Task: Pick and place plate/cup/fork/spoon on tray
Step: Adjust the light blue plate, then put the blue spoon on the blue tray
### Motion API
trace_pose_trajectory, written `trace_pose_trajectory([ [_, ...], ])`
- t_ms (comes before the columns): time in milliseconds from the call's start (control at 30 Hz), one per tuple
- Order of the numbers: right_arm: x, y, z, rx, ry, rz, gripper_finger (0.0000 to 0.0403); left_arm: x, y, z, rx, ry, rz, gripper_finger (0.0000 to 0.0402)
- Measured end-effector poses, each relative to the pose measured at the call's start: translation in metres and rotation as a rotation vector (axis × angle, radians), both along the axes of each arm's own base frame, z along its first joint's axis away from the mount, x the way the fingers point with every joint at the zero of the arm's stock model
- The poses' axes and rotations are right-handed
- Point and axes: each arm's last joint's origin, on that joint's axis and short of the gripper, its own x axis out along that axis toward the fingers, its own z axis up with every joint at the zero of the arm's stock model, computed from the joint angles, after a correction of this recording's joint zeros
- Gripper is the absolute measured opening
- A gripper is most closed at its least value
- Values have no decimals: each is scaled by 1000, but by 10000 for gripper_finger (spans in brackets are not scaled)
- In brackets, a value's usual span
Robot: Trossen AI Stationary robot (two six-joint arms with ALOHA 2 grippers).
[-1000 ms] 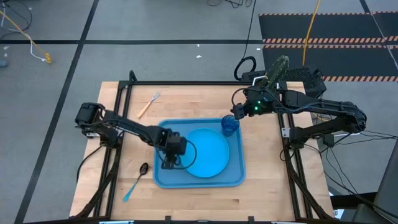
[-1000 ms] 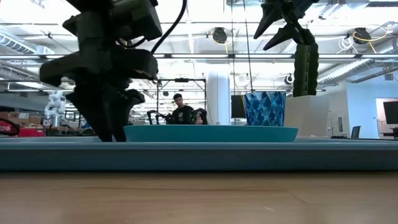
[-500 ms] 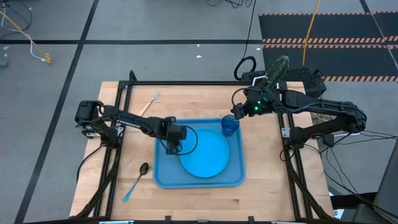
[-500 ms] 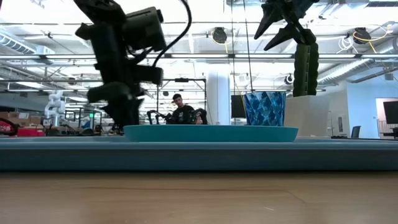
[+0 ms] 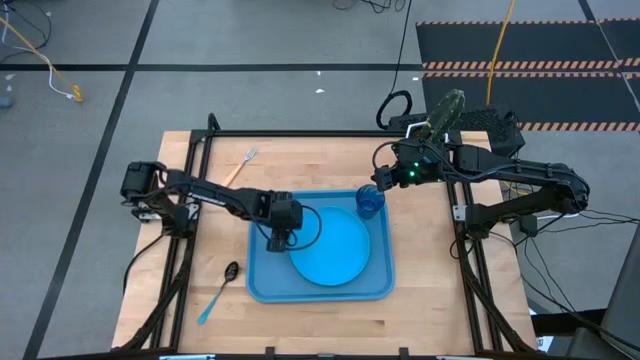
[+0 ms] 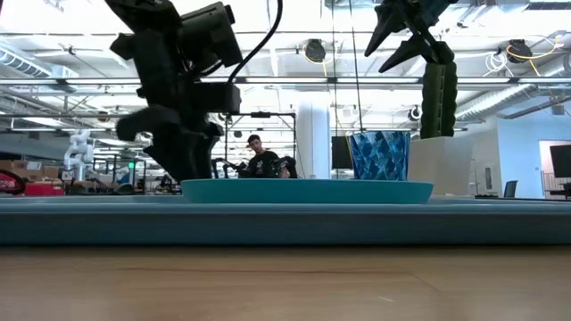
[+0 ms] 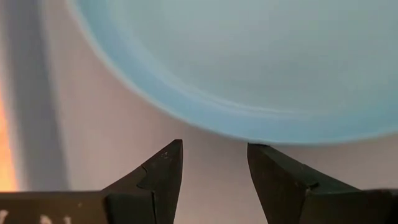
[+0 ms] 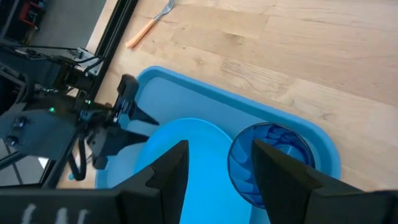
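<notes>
Two pieces remain off the tray (image 5: 262, 290): the fork (image 5: 238, 169) on the table at its 11 o'clock and the spoon (image 5: 218, 289) at its 8 o'clock, both probably light, stiff and slippery, best pinched mid-handle. The plate (image 5: 330, 246) and the cup (image 5: 369, 201) already sit in the tray. The left gripper (image 5: 277, 240) hangs empty, fingers apart, at the plate's 9 o'clock rim, and the right gripper (image 5: 381, 184), also parted and empty, waits just beside the cup.

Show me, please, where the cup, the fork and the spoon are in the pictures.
cup (image 5: 369, 201): high view, on its open top.
fork (image 5: 236, 172): high view, on its orange handle.
spoon (image 5: 231, 270): high view, on its dark bowl.
</notes>
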Motion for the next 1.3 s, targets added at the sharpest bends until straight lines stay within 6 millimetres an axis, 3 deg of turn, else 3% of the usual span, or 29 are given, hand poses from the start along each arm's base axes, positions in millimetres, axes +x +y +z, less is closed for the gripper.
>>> trace_pose_trajectory([
  [200,0,0,0,-7,2,4,167,-1,-15,0,-6,1,-91,184],
  [433,0,0,0,-17,6,13,167,-2,-20,0,-4,12,-98,184],
  [600,0,0,0,-24,8,20,167,-19,-9,7,58,122,92,184],
  [767,0,0,0,-45,15,41,167,-42,2,38,18,151,320,184],
  [900,0,0,0,-49,16,47,167,-65,2,59,-94,184,603,184],
  [1133,0,0,0,-64,21,66,167,-93,-33,67,-204,375,687,184],
  [1300,0,1,0,-63,22,109,167,-103,-64,67,-277,446,815,184],
])
